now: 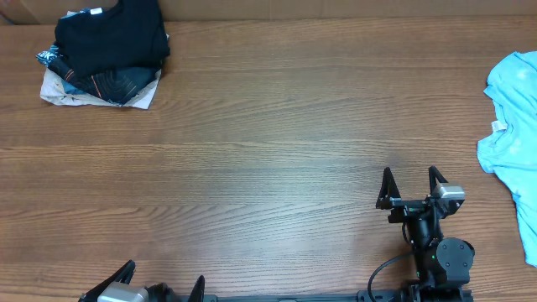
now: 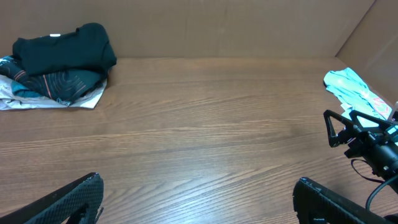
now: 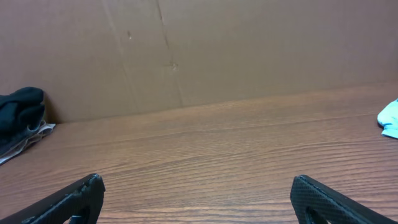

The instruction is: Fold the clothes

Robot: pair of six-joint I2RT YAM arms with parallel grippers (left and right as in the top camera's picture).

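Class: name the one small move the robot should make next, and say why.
Probably move the right gripper toward the light blue T-shirt: it lies unfolded at far right, that gripper is nearest with jaws open and empty, and the far-left pile looks already folded.

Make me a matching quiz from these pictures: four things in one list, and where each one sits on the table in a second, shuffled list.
Things:
1. black shirt
2. light blue T-shirt
3. left gripper
4. right gripper

Places:
A. right edge of the table, lying loose
B. near edge, left side
C. far left corner, on top of a pile of clothes
D. near side, right of the middle, over bare wood

Pairs: 1-C, 2-A, 3-B, 4-D
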